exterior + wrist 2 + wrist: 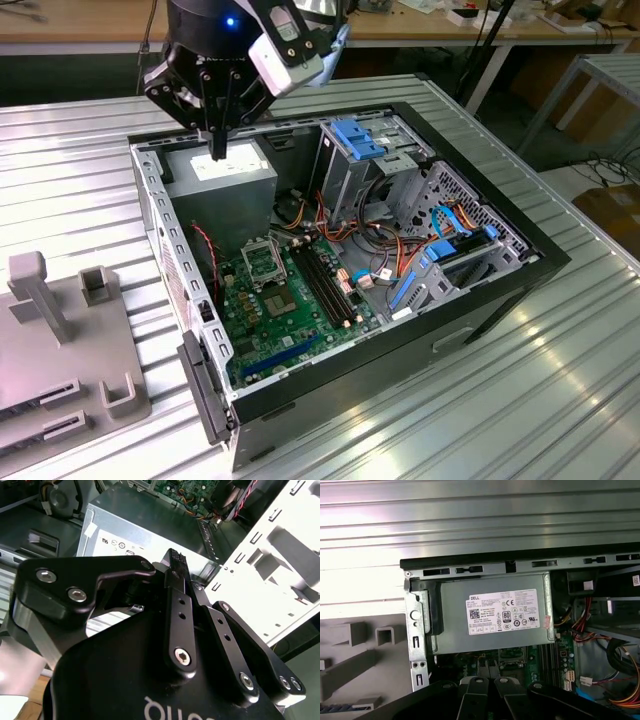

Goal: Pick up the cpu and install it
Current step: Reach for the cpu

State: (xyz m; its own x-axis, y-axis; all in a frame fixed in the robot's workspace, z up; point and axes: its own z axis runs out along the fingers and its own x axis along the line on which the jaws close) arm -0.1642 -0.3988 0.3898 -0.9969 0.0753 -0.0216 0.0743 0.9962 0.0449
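The gripper [218,148] hangs over the grey power supply [232,180] in the open computer case [500,285], its fingers drawn close together. The cpu is not pinched between them, and I cannot spot it elsewhere. This looks like a pause; the socket [262,262] lies nearby, and seating calls for square alignment
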